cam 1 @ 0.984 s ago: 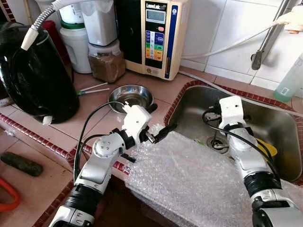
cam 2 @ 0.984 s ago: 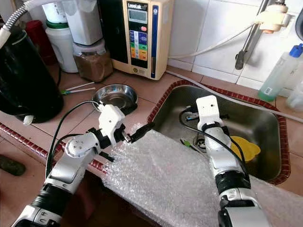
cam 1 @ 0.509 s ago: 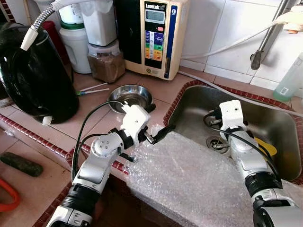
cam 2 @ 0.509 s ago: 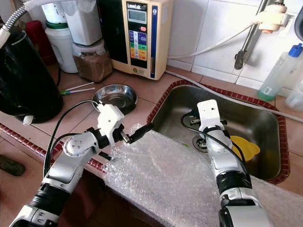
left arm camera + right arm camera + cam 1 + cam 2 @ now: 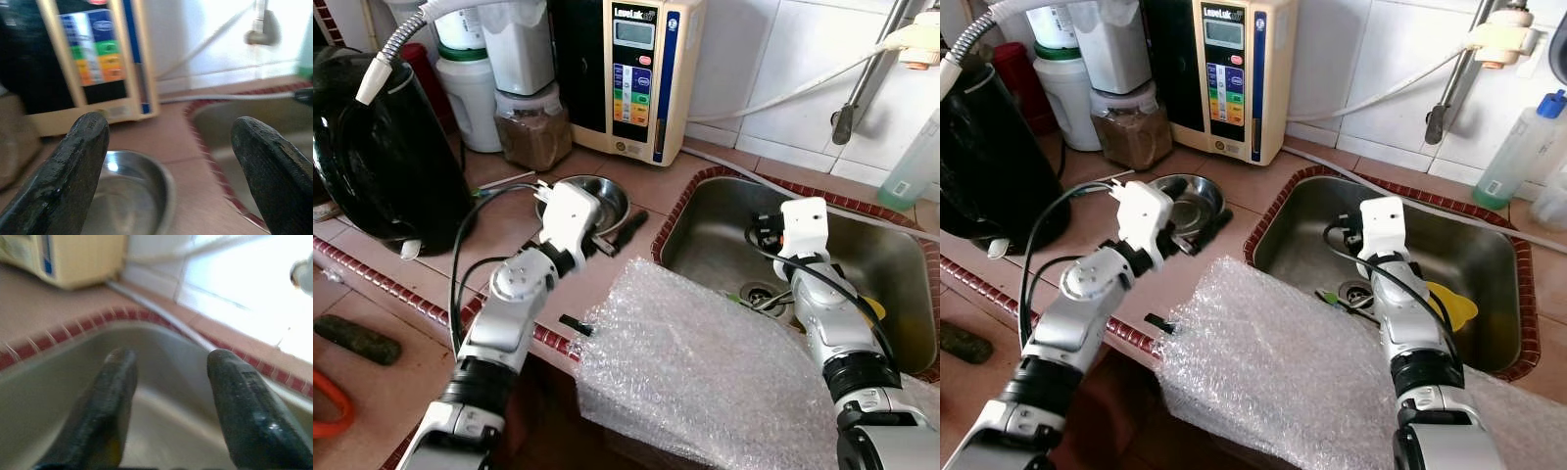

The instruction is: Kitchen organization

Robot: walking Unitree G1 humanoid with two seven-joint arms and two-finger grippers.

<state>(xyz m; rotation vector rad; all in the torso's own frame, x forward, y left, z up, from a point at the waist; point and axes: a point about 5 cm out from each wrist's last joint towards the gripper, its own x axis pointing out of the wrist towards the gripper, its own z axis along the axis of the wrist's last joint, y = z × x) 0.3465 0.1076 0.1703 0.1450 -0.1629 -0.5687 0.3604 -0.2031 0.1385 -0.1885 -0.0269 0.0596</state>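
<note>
A large sheet of bubble wrap (image 5: pixel 705 362) lies over the counter's front edge and the near side of the steel sink (image 5: pixel 720 220). My left gripper (image 5: pixel 619 235) hovers open beside a small steel bowl (image 5: pixel 592 193) on the tiled counter, a short way left of the wrap. In the left wrist view its fingers (image 5: pixel 83 161) stand wide apart with the steel bowl (image 5: pixel 132 196) below them. My right gripper (image 5: pixel 764 230) hangs open inside the sink above the drain (image 5: pixel 759 292), with nothing between its fingers (image 5: pixel 239 401).
A black kettle (image 5: pixel 382 157) stands at the left. A brown-powder jar (image 5: pixel 533 127), white containers and a cream water machine (image 5: pixel 631 73) line the back wall. A yellow item (image 5: pixel 873 308) lies in the sink, and a clear bottle (image 5: pixel 915 162) stands at the right.
My left gripper has drawn back from the bubble wrap's edge to the left, toward the steel bowl. The wrap lies in much the same place. My right gripper has shifted slightly right in the sink.
</note>
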